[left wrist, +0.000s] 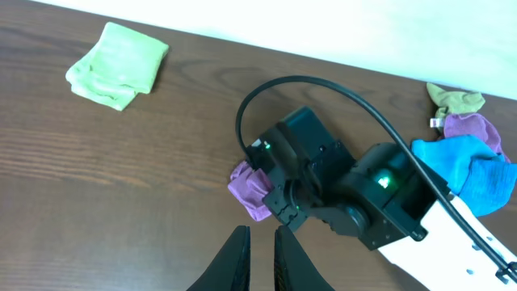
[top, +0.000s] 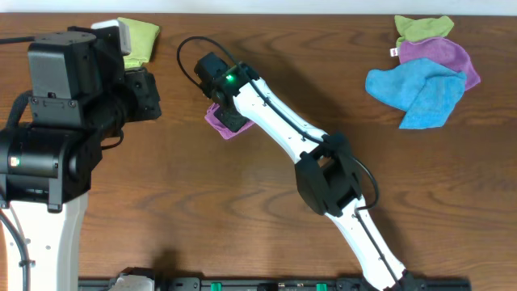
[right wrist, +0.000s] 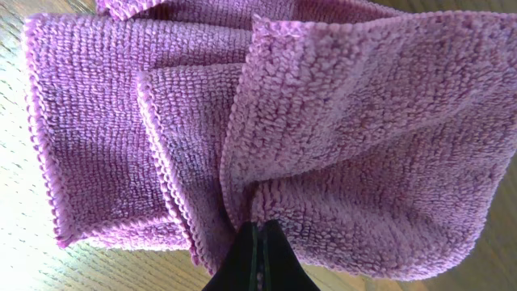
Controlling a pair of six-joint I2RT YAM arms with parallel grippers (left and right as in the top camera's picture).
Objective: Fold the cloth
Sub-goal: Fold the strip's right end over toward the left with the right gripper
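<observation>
As right gripper [right wrist: 257, 236] pinches cloth [right wrist: 339, 121], layers bunched

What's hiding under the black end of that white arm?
A purple cloth, pinched by the right pincer. From overhead only its edge shows; the arm covers the rest.

Barred above the cloth [top: 215, 121] by the right arm [top: 279, 129]; left open across bare table [top: 186, 210] toward the front.
</observation>
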